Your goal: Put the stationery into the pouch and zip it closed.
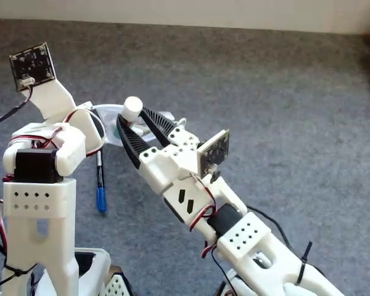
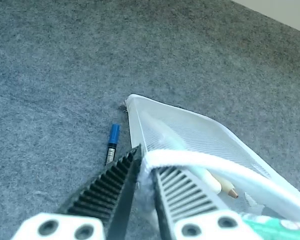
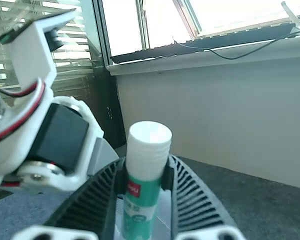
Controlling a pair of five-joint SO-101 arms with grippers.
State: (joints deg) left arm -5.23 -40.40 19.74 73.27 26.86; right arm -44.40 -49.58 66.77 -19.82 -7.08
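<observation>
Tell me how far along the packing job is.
Done: a pencil already lies inside the pouch. In hand: the left gripper pinches the pouch's rim while the right gripper holds a glue stick at its opening. Left: the blue pen on the carpet, then zipping.

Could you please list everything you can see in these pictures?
Pouch: one, white mesh, hanging over the table, its rim held by the left gripper.
Glue stick: one, white cap and green label, held upright in the right gripper.
Pen: one, blue, on the table beside the pouch.
Pencil-like stick: one, white with a tan tip, inside the pouch.
Table: one, grey carpet-like top.
Left gripper: one, black fingers, shut on the pouch rim.
Right gripper: one, black fingers, shut on the glue stick.
</observation>
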